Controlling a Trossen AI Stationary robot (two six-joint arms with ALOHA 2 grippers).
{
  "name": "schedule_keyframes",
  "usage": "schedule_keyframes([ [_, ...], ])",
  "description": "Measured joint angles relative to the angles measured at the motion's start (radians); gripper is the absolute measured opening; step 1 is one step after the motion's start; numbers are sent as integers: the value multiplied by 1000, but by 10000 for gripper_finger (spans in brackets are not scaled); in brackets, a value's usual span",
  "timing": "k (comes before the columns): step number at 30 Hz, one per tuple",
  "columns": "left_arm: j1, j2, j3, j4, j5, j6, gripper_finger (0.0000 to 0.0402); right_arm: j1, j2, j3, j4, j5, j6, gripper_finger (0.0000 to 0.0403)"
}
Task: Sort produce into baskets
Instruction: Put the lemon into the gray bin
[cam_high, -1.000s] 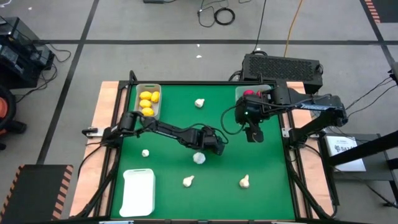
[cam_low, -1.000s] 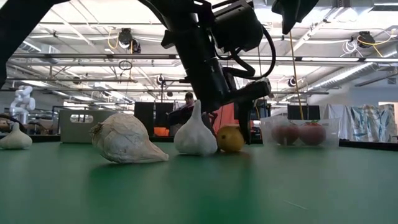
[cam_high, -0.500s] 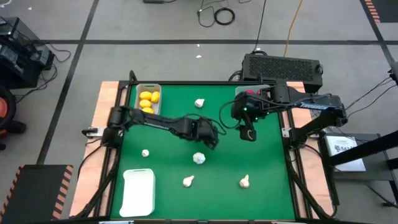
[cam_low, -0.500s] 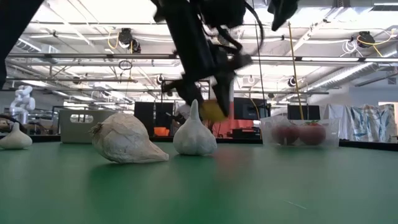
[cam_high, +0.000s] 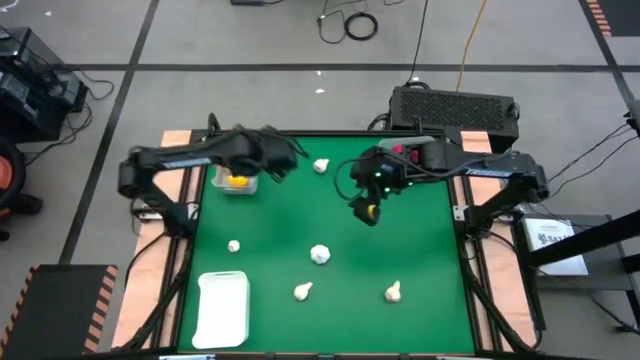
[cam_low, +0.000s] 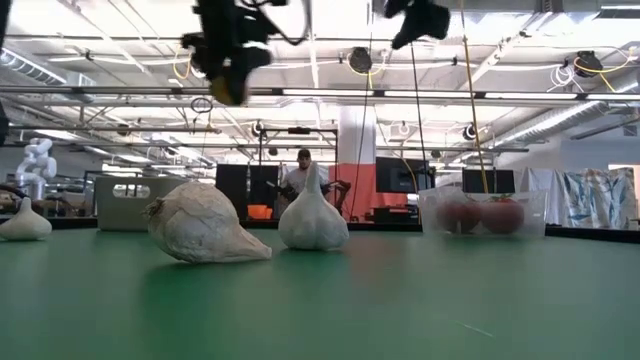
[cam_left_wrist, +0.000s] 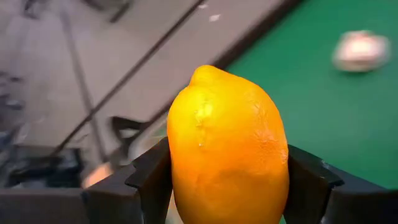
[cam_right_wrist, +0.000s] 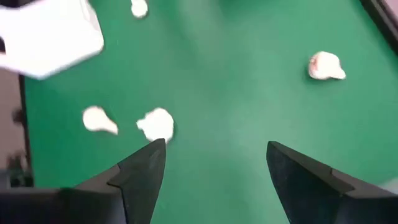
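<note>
My left gripper (cam_high: 262, 162) is high over the table's far left, by the grey-white bin (cam_high: 240, 186), shut on a yellow-orange oval fruit (cam_left_wrist: 227, 155); gripper and fruit also show in the low view (cam_low: 230, 85). The bin holds more yellow fruits (cam_high: 238, 181). My right gripper (cam_high: 368, 210) hangs open and empty above the table's middle right (cam_right_wrist: 214, 162). The clear bin (cam_low: 485, 212) at the far right holds red fruits (cam_low: 502, 213). Several whitish bulbs (cam_high: 320, 254) rest on the green mat. My left gripper pinches the yellow-orange fruit between its two fingers (cam_left_wrist: 149, 180), one on each long side (cam_left_wrist: 177, 162) of the fruit. The fruit's pointed end (cam_left_wrist: 202, 73) sticks out past the fingertips. It is lifted well clear of the table.
The flat white tray (cam_high: 222, 308) lies at the near left corner. Bulbs lie at the far middle (cam_high: 321, 165), the left (cam_high: 233, 245) and the near side (cam_high: 302, 291) (cam_high: 394, 292). A person (cam_low: 303, 175) stands in the room beyond the table.
My left gripper has lifted the yellow-orange fruit off the mat's middle and carried it up and toward the far left, to the grey-white bin. My right gripper has gone from beside the clear bin toward the table's left, over the mat's middle.
</note>
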Motion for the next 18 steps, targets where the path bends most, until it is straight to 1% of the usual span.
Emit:
schedule_keyframes([
  [4, 122, -145, -119, 10, -10, 91, 234, 8, 56, 0, 29, 0, 104, 270],
  [7, 220, -248, -235, 59, 28, 162, 234, 23, 102, 0, 37, 1, 172, 270],
  [9, 286, -307, -317, 112, 94, 210, 234, 35, 132, 0, 60, 2, 204, 270],
  [12, 368, -362, -435, 224, 223, 253, 234, 50, 172, -1, 96, 2, 233, 270],
  [14, 407, -377, -506, 278, 291, 258, 235, 56, 194, -2, 129, 0, 246, 270],
  [16, 434, -379, -562, 328, 336, 258, 235, 62, 209, -2, 143, -6, 252, 270],
  [18, 452, -378, -610, 360, 380, 257, 235, 64, 219, -2, 160, -35, 252, 270],
])
